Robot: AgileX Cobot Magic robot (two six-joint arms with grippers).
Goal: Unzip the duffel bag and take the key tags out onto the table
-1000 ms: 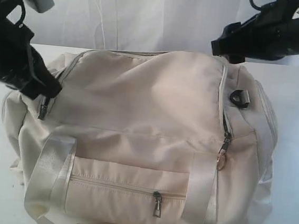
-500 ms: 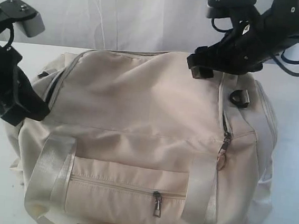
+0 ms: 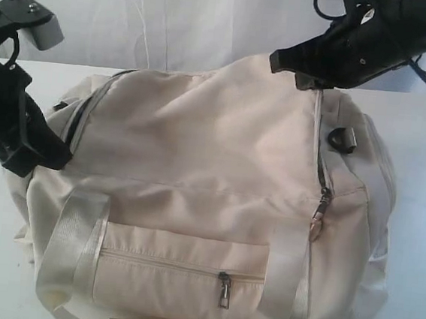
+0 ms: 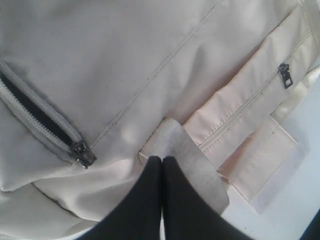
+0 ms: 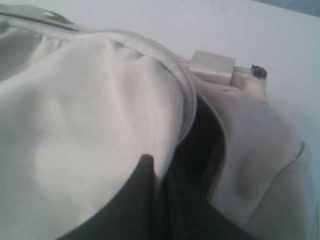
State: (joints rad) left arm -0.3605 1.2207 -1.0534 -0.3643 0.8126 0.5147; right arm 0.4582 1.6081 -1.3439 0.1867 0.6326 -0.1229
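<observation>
The cream duffel bag (image 3: 214, 152) lies on the white table (image 3: 425, 150), its main zipper partly undone along the left and back. My right gripper (image 3: 294, 65) is shut on the edge of the bag's top flap (image 5: 75, 125), which is pulled up into a peak. One finger lies outside on the cream fabric and the other sits in the dark opening (image 5: 200, 145). My left gripper (image 3: 51, 155) is shut and empty at the bag's left end, its tips (image 4: 162, 160) over a pale webbing strap (image 4: 190, 155), close to a metal zipper pull (image 4: 82, 154). The key tags are hidden.
The front pocket (image 3: 180, 266) is zipped, with its pull (image 3: 224, 290) hanging. A second main zipper pull with a ring (image 3: 318, 215) hangs on the right side. A black buckle (image 3: 342, 139) sits near the right end. White curtain stands behind the table.
My right gripper has closed on the top flap's edge and drawn it upward, raising the fabric into a peak. The left arm has drawn a little off the bag's left end, still shut.
</observation>
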